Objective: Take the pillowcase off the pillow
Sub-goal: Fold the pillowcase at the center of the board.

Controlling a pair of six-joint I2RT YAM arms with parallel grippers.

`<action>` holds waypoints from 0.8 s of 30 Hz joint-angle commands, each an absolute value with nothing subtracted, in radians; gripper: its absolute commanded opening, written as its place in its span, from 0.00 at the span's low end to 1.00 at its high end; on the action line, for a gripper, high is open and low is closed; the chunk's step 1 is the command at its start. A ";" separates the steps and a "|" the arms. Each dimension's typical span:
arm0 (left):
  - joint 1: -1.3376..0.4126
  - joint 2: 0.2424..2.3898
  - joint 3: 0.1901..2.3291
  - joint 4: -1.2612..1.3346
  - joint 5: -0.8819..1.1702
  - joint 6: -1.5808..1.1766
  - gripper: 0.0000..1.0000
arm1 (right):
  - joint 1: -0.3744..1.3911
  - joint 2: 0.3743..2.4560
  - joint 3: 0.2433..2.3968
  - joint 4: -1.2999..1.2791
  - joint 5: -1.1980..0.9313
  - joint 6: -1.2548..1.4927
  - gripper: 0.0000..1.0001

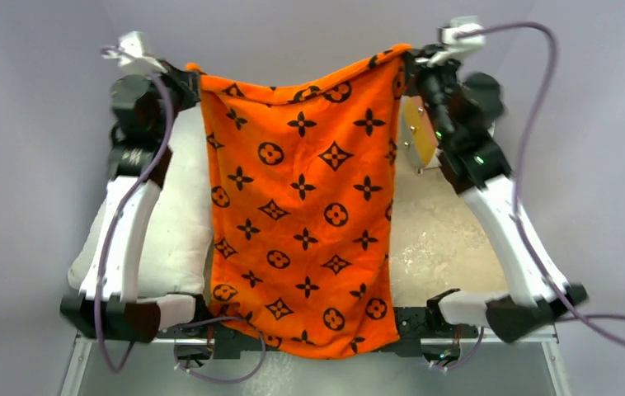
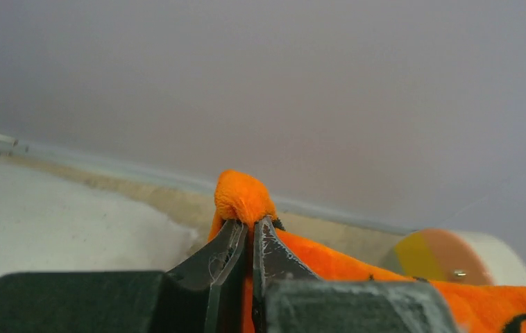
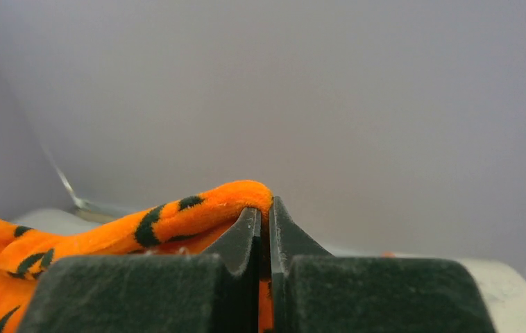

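Note:
The orange pillowcase (image 1: pixel 305 214) with black motifs hangs spread between both raised grippers, its lower edge draped over the near table edge. My left gripper (image 1: pixel 191 81) is shut on its far left corner (image 2: pixel 243 198). My right gripper (image 1: pixel 411 59) is shut on its far right corner (image 3: pixel 239 196). The white pillow (image 1: pixel 176 219) lies on the table at the left, partly hidden behind the left arm and the pillowcase. It shows as a white mass in the left wrist view (image 2: pixel 59 222).
A white cylinder with an orange and yellow face (image 1: pixel 419 132) stands at the back right behind the right arm, also in the left wrist view (image 2: pixel 454 257). The beige table surface (image 1: pixel 441 239) shows at the right.

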State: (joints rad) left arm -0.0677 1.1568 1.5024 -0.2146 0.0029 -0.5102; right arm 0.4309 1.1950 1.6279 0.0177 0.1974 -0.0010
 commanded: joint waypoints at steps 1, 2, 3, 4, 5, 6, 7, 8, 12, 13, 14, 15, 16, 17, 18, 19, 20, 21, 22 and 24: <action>-0.071 1.351 1.468 0.016 -0.061 -0.441 0.00 | 0.279 1.398 1.615 0.196 0.127 0.041 0.00; -0.079 1.409 1.483 0.050 -0.073 -0.433 0.00 | 0.238 1.451 1.631 0.219 0.096 0.063 0.00; -0.089 1.474 1.505 0.074 -0.086 -0.421 0.00 | 0.209 1.513 1.654 0.235 0.081 0.070 0.00; -0.101 1.541 1.537 0.092 -0.098 -0.410 0.00 | 0.189 1.577 1.693 0.241 0.080 0.065 0.00; -0.111 1.605 1.570 0.110 -0.104 -0.400 0.00 | 0.177 1.640 1.738 0.236 0.085 0.050 0.00; -0.120 1.672 1.609 0.124 -0.107 -0.390 0.00 | 0.169 1.708 1.794 0.226 0.095 0.032 0.00; -0.133 1.762 1.649 0.139 -0.112 -0.379 0.00 | 0.164 1.791 1.851 0.214 0.102 0.009 0.00; -0.142 1.826 1.692 0.140 -0.124 -0.370 0.00 | 0.160 1.849 1.900 0.207 0.105 -0.010 0.00; -0.160 2.053 1.922 0.096 -0.162 -0.336 0.00 | 0.144 2.053 2.138 0.134 0.095 -0.058 0.00; -0.163 2.100 1.976 0.076 -0.167 -0.329 0.00 | 0.141 2.091 2.184 0.118 0.094 -0.069 0.00; -0.166 2.142 2.032 0.059 -0.173 -0.322 0.00 | 0.138 2.123 2.227 0.106 0.093 -0.080 0.00; -0.168 2.173 2.075 0.044 -0.176 -0.316 0.00 | 0.133 2.145 2.257 0.098 0.090 -0.090 0.00; -0.172 2.201 2.115 0.034 -0.178 -0.310 0.00 | 0.130 2.166 2.276 0.094 0.085 -0.098 0.00; -0.174 2.221 2.141 0.029 -0.179 -0.307 0.00 | 0.127 2.175 2.284 0.093 0.079 -0.102 0.00; -0.176 2.234 2.155 0.030 -0.181 -0.302 0.00 | 0.123 2.181 2.283 0.095 0.072 -0.104 0.00; -0.179 2.241 2.159 0.037 -0.183 -0.299 0.00 | 0.119 2.181 2.271 0.102 0.066 -0.104 0.00; -0.181 2.245 2.159 0.049 -0.188 -0.295 0.00 | 0.117 2.180 2.255 0.109 0.062 -0.104 0.00; -0.185 2.249 2.160 0.055 -0.195 -0.290 0.00 | 0.115 2.176 2.238 0.117 0.060 -0.103 0.00; -0.187 2.253 2.166 0.059 -0.203 -0.287 0.00 | 0.114 2.172 2.221 0.126 0.057 -0.101 0.00; -0.189 2.258 2.185 0.053 -0.221 -0.287 0.00 | 0.112 2.169 2.207 0.131 0.050 -0.099 0.00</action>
